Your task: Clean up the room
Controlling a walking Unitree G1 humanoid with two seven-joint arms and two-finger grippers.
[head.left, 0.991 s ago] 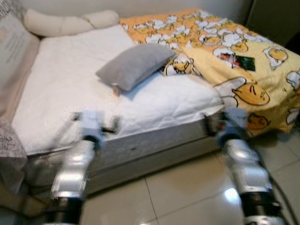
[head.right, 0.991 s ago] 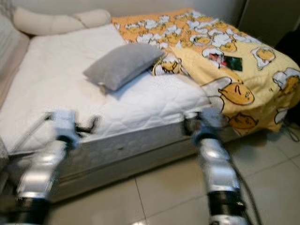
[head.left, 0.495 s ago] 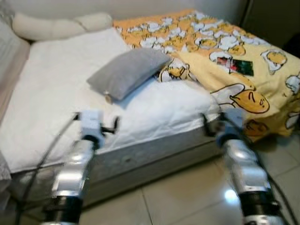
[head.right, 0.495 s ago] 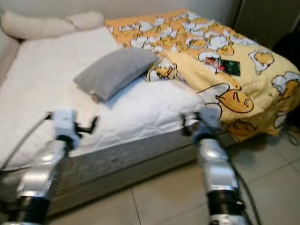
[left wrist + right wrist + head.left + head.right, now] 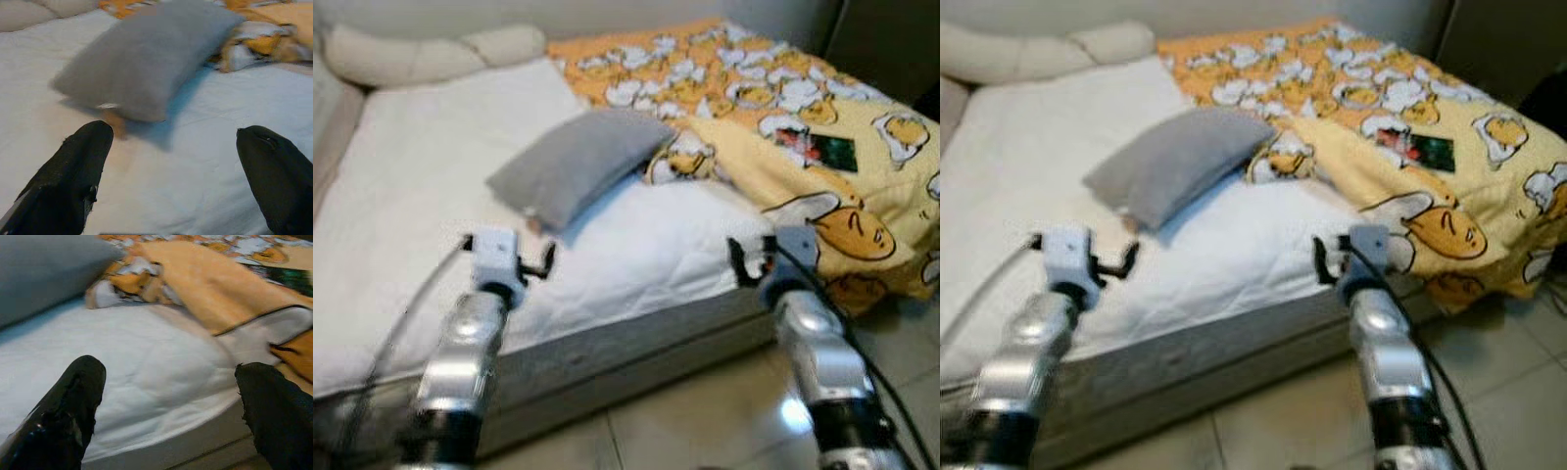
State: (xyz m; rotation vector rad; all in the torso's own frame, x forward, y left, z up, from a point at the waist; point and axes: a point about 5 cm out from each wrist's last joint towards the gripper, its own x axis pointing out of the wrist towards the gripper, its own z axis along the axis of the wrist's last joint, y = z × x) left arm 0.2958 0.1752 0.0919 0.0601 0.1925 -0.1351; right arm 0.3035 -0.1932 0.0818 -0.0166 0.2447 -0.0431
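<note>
Here you stand at the foot-side edge of the bed (image 5: 636, 333), arms raised over the mattress rim: this looks like the approach step, nothing grasped yet. Your left claw (image 5: 176, 161) hovers above the white sheet with its fingers (image 5: 73, 166) spread wide apart and empty; your right claw (image 5: 171, 401) does likewise nearer the mattress corner, fingers well apart, holding nothing.

Just beyond the left claw lies the grey pillow (image 5: 578, 162), askew across the middle of the mattress, one corner overlapping the yellow blanket (image 5: 803, 127) (a cartoon-egg print, rumpled and spilling off the right side of the bed). The pillow looks soft and plump, so a pinch at its near corner should hold. Your next move probably calls for reaching forward to it. Farthest off, a cream bolster (image 5: 421, 54) rests along the head of the bed.
</note>
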